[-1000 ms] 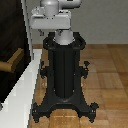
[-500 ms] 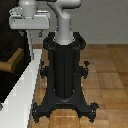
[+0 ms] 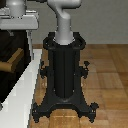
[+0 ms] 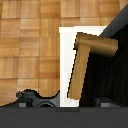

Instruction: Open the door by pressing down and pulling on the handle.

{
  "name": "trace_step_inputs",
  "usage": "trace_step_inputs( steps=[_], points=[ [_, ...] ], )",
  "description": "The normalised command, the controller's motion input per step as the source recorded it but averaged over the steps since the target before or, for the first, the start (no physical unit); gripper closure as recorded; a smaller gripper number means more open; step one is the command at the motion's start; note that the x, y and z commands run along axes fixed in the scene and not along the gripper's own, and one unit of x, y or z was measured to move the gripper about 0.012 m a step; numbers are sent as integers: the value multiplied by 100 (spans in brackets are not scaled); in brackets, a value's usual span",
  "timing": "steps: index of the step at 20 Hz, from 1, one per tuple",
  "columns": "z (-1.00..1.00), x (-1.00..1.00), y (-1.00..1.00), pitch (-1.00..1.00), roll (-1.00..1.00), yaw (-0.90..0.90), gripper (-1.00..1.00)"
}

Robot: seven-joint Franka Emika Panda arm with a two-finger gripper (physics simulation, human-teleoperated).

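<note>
The door (image 3: 6, 47) is a dark, nearly black panel at the exterior view's left, edged by a white frame (image 3: 25, 85). The tan handle (image 3: 12, 61) sticks out from it. In the wrist view the handle (image 4: 82, 65) is an L-shaped wooden lever in front of the dark door (image 4: 107, 75) and white frame (image 4: 66, 60). My grey-white gripper (image 3: 17, 27) hangs above the handle, apart from it. Its fingers are not distinguishable in the exterior view, but their tips show at the bottom edge of the wrist view.
The black robot pedestal (image 3: 64, 75) stands on the wooden floor (image 3: 107, 75) beside the door frame, with spreading feet (image 3: 45, 107). One foot shows in the wrist view (image 4: 40, 97) too.
The arm has swung the gripper toward the exterior view's left, from above the pedestal to over the door's handle. The door and handle have not moved.
</note>
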Motion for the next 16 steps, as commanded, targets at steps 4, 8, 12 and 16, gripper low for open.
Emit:
trace_step_inputs(
  steps=[4, 8, 12, 16],
  points=[
    [0, 0, -25, 0, 0, 0, -100],
    [0, 50, 0, 0, 0, 0, -100],
    [0, 0, 0, 0, 0, 0, -100],
    [-75, 0, -50, 0, 0, 0, -100]
  ],
)
